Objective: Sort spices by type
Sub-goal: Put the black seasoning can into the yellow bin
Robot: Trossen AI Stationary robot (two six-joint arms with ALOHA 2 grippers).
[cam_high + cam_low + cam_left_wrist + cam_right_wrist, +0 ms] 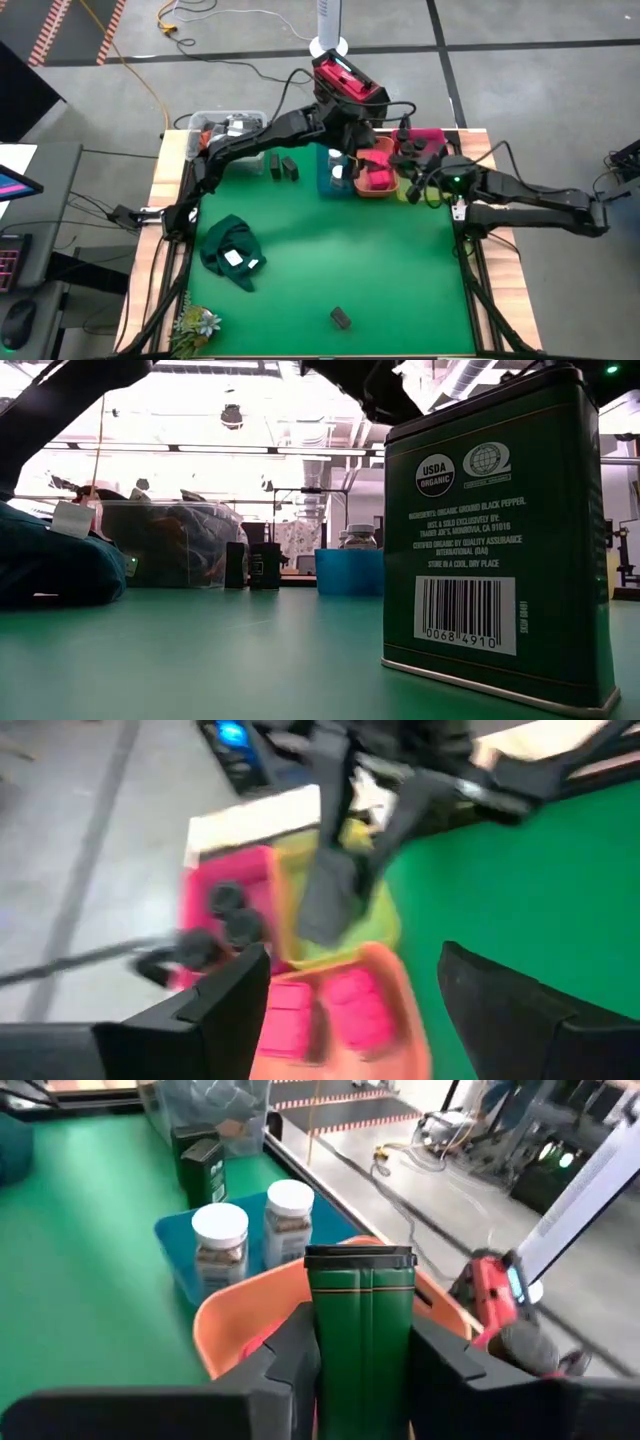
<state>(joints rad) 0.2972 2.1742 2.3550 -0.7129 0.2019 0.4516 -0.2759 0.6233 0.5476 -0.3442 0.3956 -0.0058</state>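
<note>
I have the right hand [365, 1365] clamped on a green tin [362, 1330], carried upright over the bins at the far right of the table [300, 270]. I judge this to be the transport step: the tin is above the yellow-green bin [375, 915], and the next move calls for lowering it squarely inside that bin's walls and then letting go, without knocking the neighbouring bins.

My left hand [350, 995] hangs with its fingers wide apart and nothing between them, above the orange bin [400, 980].

Bins, from what I can see: the blue bin [180, 1240] holds two white-capped jars [220, 1240]; the orange bin holds pink boxes [355, 1010]; the pink bin [225, 880] holds dark round jars [235, 920]. Whether the yellow-green bin holds anything yet I cannot tell, since the arm covers it.

Still unsorted, by my judgement: two dark tins [282, 166] standing near the clear tub [215, 122] at the far left, and one tin [340, 318] alone at the near edge, well apart from the bins. That lone one fills the low view, labelled as black pepper.

The green cloth [230, 252] lies on the left, not part of the sort.
</note>
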